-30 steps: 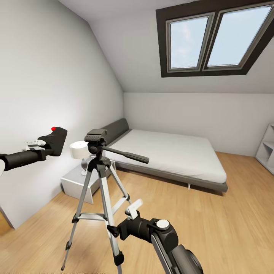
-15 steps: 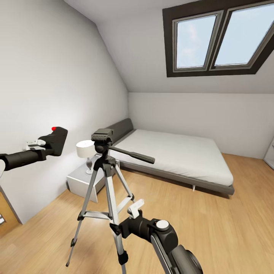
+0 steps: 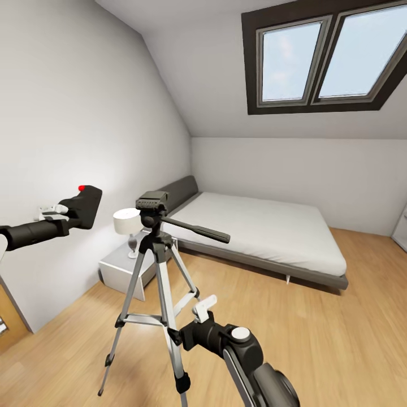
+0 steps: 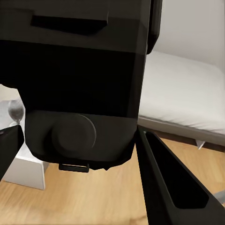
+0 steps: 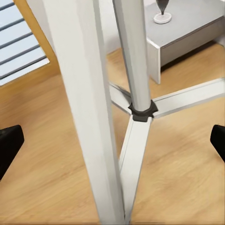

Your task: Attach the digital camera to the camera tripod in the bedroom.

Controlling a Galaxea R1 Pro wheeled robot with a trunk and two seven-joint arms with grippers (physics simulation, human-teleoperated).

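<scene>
Left gripper [image 3: 72, 212]: clamped on the digital camera [image 3: 85, 204], fingers closed round its body, red button up top. In my left wrist view the black body sits between my fingers [image 4: 168, 187].
Camera, feel: I'd judge it small, rigid and light, with a smooth plastic shell that could twist in a two-finger pinch. I'd keep the hold on the flat body and off any protruding part.
Camera, place: up in the air off to the left of the camera tripod [image 3: 161, 271], about level with its head, well apart from it.
Tripod head [image 3: 152, 201]: black, flat-topped, long pan handle pointing toward the bed [image 3: 265, 232]. That flat top is where the camera's base has to land.
Tripod, feel: thin silver legs, tall, looks tippy. A sideways nudge at the head could rock it, so I'd come down from above.
Right gripper [image 3: 189, 325]: fingers spread wide with a silver leg between them, not yet gripped, near the brace collar [image 5: 142, 111].
Backdrop: nightstand [image 3: 133, 265] and white lamp [image 3: 127, 223] behind the tripod.
</scene>
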